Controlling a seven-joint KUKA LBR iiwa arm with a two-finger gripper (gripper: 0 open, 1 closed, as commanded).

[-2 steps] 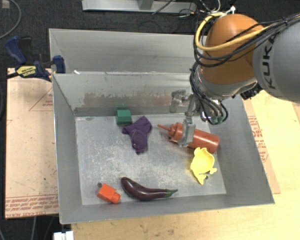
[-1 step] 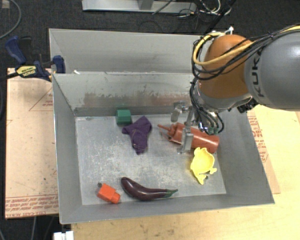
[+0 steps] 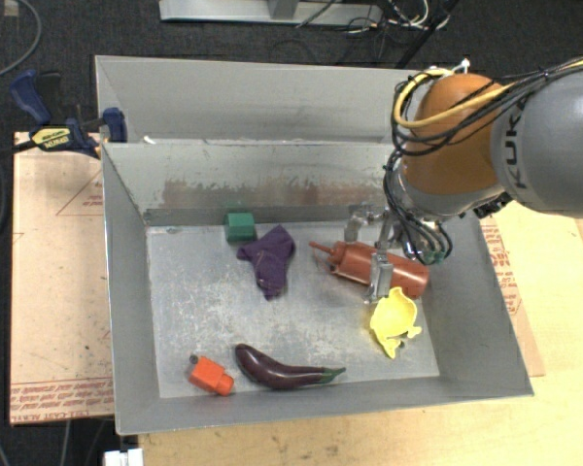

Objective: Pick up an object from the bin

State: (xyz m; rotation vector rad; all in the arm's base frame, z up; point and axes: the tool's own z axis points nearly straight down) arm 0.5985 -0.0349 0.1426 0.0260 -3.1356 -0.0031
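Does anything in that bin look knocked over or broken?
Nothing looks broken. The reddish-brown spouted toy seems tipped on its side at the right of the bin, between the open fingers of the gripper. The purple cloth is just crumpled.

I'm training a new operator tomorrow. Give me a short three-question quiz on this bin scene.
1. True or false: the green block touches the purple eggplant.
2. The hand has one finger on either side of which thing? A yellow piece; B red-brown jug; C purple cloth.
3. Fill in: the small orange piece lies beside the ____.
Key: 1 false; 2 B; 3 eggplant.
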